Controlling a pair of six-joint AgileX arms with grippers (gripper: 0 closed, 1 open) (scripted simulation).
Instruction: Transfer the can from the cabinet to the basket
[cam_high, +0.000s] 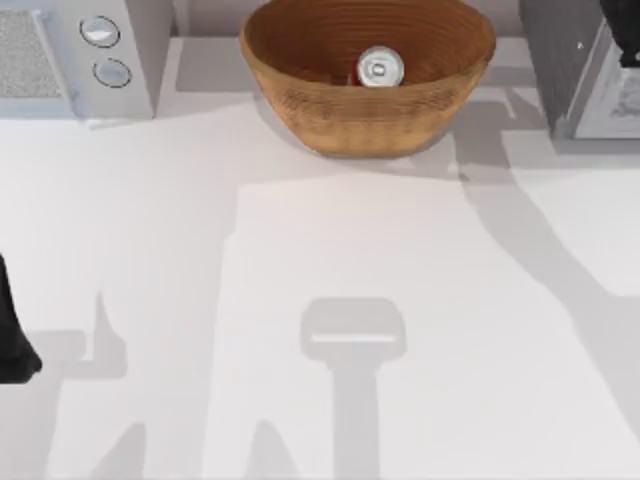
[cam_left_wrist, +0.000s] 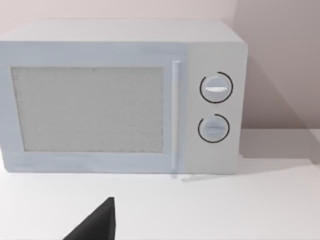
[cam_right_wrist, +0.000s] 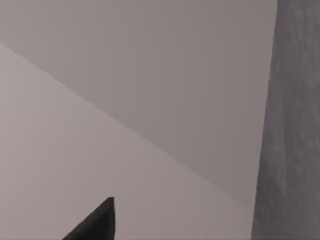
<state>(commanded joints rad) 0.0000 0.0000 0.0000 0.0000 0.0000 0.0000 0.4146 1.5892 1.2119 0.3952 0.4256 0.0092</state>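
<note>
The can (cam_high: 378, 68) stands upright inside the basket (cam_high: 300, 100), left of the cabinet (cam_high: 560, 70). Neither gripper's state can be told. The right arm, up by the cabinet, could clip the basket rim while pulling away and tip the can.

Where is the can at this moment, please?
In the top view, the can stands upright inside the basket, at the back middle of the table, between the white appliance on the left and the cabinet on the right.
</note>
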